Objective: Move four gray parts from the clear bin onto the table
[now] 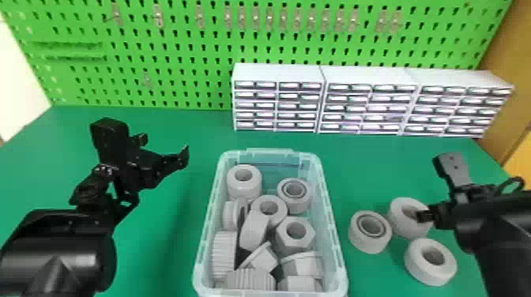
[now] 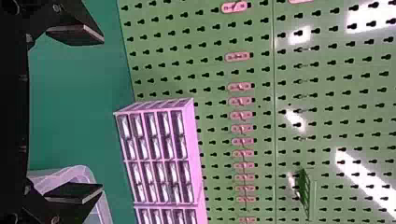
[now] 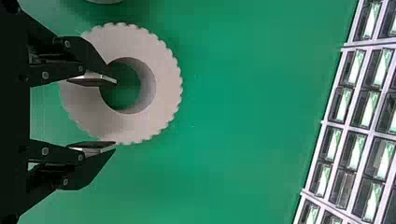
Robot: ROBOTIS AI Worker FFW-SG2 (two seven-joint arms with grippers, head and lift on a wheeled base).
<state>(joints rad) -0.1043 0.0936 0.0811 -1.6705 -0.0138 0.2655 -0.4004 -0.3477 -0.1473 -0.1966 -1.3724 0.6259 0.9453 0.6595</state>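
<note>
Hanging over a gray part, the right hand angles inward.

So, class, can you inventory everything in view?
Table: one, green, beneath the bin
Clear bin: one, translucent, on the table
Binned parts: about eleven, gray, piled overlapping
Loose parts: three, gray, right of bin
Drawer cabinets: three, white, table's back
Pegboard: one, green, behind cabinets
Clips: over ten, metallic, on pegboard
Panel: one, brown, far right
Arms: two, black, flanking bin
Left gripper: one, black, left of bin
Right gripper: one, black, right of bin
</note>
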